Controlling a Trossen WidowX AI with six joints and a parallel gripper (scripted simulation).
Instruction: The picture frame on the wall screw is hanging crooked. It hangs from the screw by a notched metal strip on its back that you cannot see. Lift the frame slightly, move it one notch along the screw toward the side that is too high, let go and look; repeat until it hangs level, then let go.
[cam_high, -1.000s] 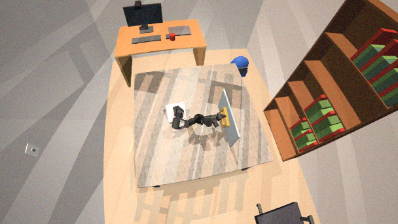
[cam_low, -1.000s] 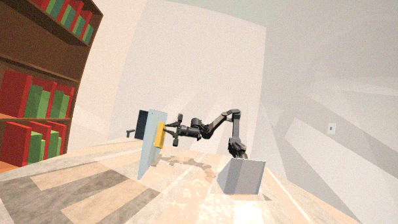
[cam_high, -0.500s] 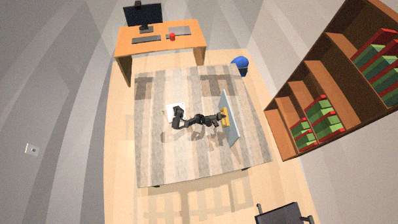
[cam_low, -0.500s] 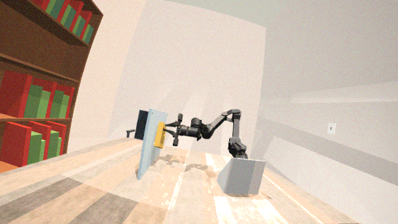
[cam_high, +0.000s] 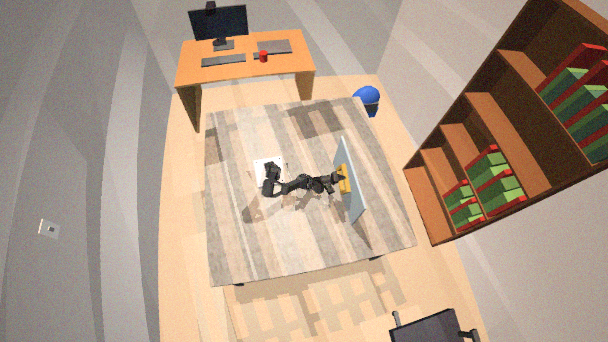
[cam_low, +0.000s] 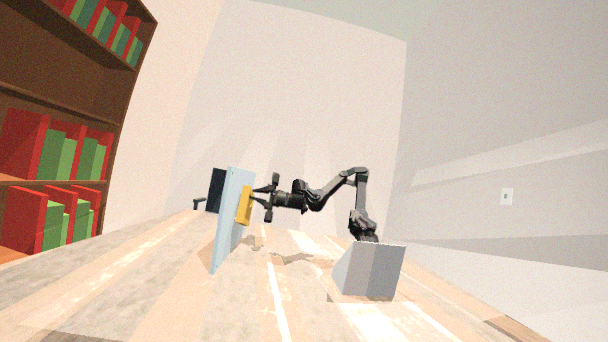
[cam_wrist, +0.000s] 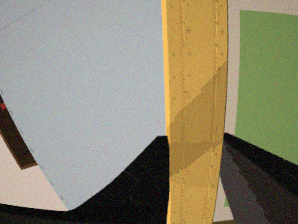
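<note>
The yellow picture frame (cam_high: 344, 187) (cam_low: 244, 209) (cam_wrist: 195, 60) is against the upright light blue panel (cam_high: 355, 197) (cam_low: 224, 230) (cam_wrist: 85, 95). In the wrist view one yellow bar runs nearly upright through the image, with a pale border and a green picture area to its right. My gripper (cam_high: 341, 177) (cam_low: 253, 194) (cam_wrist: 192, 145) is shut on this bar, one dark finger on each side. The screw and the notched strip are hidden. How far the frame leans from level cannot be told from these views.
The panel stands on the wood-plank table (cam_high: 310, 240) (cam_low: 165, 295). The arm's base is on a pale block (cam_low: 385, 270). A tall bookshelf (cam_high: 505, 125) (cam_low: 55, 85) is behind the panel. A desk (cam_high: 240, 72) with a monitor and a blue bin (cam_high: 367, 95) are farther off.
</note>
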